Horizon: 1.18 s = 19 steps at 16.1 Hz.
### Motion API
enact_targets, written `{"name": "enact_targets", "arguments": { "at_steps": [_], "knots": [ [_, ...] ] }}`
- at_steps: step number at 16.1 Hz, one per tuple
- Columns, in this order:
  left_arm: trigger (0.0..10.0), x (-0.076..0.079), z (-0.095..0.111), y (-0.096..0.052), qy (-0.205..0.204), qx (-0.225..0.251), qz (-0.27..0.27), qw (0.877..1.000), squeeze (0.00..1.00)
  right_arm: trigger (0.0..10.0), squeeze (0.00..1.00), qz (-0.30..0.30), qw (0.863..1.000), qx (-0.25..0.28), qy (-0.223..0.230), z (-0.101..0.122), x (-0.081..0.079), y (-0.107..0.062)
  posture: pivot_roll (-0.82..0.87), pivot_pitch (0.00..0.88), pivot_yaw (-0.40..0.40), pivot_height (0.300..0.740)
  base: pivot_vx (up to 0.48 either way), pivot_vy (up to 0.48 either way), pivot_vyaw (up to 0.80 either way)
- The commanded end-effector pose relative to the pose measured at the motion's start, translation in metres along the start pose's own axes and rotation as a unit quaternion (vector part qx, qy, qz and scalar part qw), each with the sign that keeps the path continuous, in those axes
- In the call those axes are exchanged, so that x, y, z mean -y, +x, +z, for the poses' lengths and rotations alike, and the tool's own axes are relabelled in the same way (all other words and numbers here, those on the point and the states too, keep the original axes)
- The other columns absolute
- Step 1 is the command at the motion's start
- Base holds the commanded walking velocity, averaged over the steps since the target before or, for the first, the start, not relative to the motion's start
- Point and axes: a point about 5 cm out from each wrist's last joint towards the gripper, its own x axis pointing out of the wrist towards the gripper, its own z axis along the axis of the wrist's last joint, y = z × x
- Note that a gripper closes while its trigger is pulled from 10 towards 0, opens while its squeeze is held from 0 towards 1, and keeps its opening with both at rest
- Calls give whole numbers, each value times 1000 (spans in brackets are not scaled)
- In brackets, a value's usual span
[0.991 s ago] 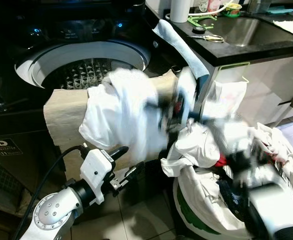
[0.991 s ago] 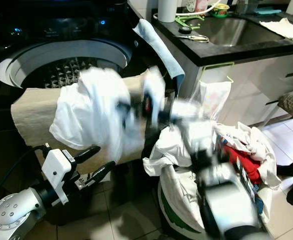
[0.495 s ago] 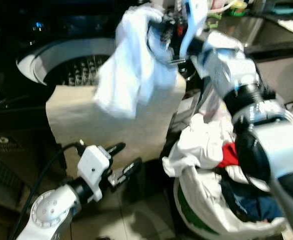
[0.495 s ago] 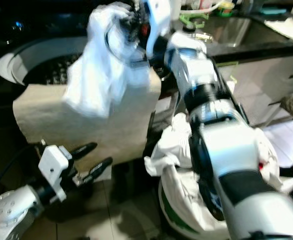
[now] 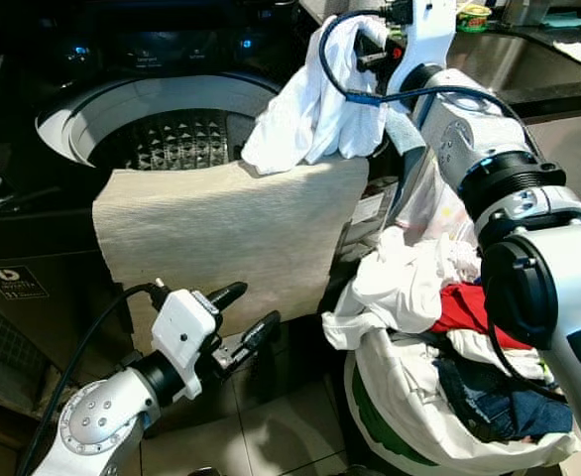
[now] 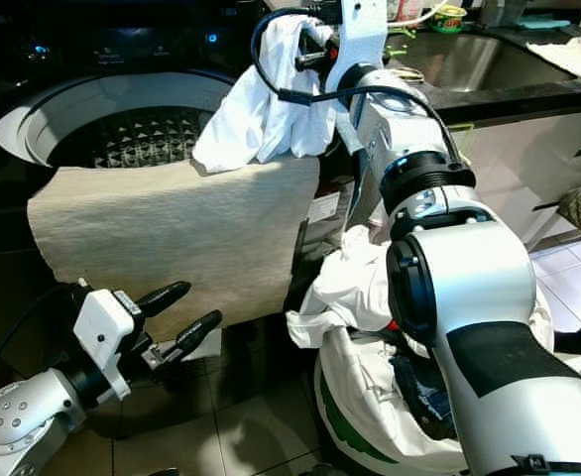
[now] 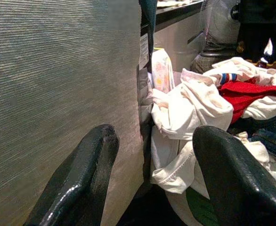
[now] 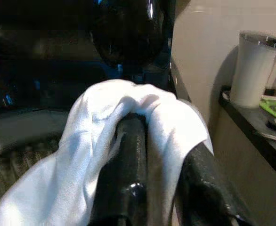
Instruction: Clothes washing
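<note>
My right gripper [image 5: 372, 52] is raised over the right rim of the top-load washer and is shut on a white garment [image 5: 310, 104]. The garment hangs down and touches a beige towel [image 5: 221, 238] draped over the washer's front edge. In the right wrist view the white garment [image 8: 105, 141] is wrapped over the black fingers [image 8: 131, 160]. The open drum [image 5: 162, 139] lies just left of it. My left gripper [image 5: 253, 307] is low in front of the washer, open and holding nothing. A laundry basket [image 5: 409, 441] full of clothes stands at the lower right.
The basket holds a white shirt [image 5: 400, 288], a red garment [image 5: 469, 307] and jeans [image 5: 499, 407]. A dark counter with a sink [image 6: 469, 59] runs behind on the right. A person's foot [image 6: 575, 340] shows at the far right. Tiled floor [image 5: 271, 426] lies below.
My right arm has swung the white garment up from beside the basket to above the washer's right rim. The left gripper has stayed low and open.
</note>
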Motion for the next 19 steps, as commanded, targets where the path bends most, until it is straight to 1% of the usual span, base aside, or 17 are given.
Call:
{"name": "enact_targets", "arguments": {
  "at_steps": [1,2,3,4,6,7,8,9,10,11,12,13,14,15,16,17,19],
  "knots": [
    [10000,-1,1,-2,8,-3,3,1000,0,10000,1000,-14,998,-53,-27,-8,4,-1,31,9,-44,719,0,0,0],
    [10000,-1,1,-1,8,-4,3,1000,0,10000,918,-24,996,-87,-28,-17,8,-4,29,8,-42,719,0,0,0],
    [10000,-1,1,-1,8,-5,2,1000,0,10000,918,-31,993,-109,-28,-23,10,-5,29,8,-41,719,0,0,0],
    [10000,-1,0,-1,7,-6,2,1000,0,10000,0,-80,990,-119,-14,-28,20,-9,29,7,-42,719,0,0,0],
    [10000,-2,-1,-1,8,-8,2,1000,0,10000,0,-92,988,-126,-21,-30,25,-11,29,7,-39,719,0,0,0],
    [10000,-2,-1,0,8,-8,2,1000,0,10000,1000,-83,986,-137,-37,-31,25,-12,29,7,-38,719,0,0,0],
    [10000,-3,-1,0,7,-8,3,1000,0,10000,1000,-60,982,-163,-76,-32,25,-13,27,7,-37,719,0,0,0],
    [10000,-4,-1,0,8,-8,4,1000,0,10000,1000,-63,980,-165,-88,-30,26,-13,27,7,-36,719,0,0,0],
    [10000,-8,1,2,14,-5,12,1000,0,10000,1000,-74,989,-105,-78,-6,26,-9,28,5,-38,719,0,0,0],
    [10000,-12,2,4,24,-2,33,999,0,10000,94,-77,994,-41,-69,14,24,-6,32,2,-46,719,0,0,0],
    [10000,-16,5,7,26,12,63,998,0,10000,0,-74,996,43,-38,40,24,-6,29,0,-55,719,0,0,0],
    [10000,-13,13,17,-10,42,70,997,0,10000,0,-68,988,131,-36,53,31,-14,20,0,-49,719,0,0,0],
    [10000,-8,17,22,-22,48,61,997,0,10000,0,-54,985,161,-44,43,35,-23,12,0,-42,719,0,0,0],
    [10000,-5,18,25,-30,41,64,997,0,10000,0,-59,978,199,-30,30,40,-42,1,0,-34,719,0,0,0],
    [10000,-5,18,26,-23,38,77,996,0,10000,0,-93,970,224,-12,18,42,-66,-6,0,-25,719,0,0,0],
    [10000,-3,16,30,-19,38,96,994,0,10000,0,-164,959,232,-10,-4,43,-108,-16,0,-11,719,0,0,0],
    [10000,2,18,32,-37,45,98,993,0,10000,0,-229,949,218,-8,-23,43,-147,-36,0,4,719,0,0,0]
  ]
}}
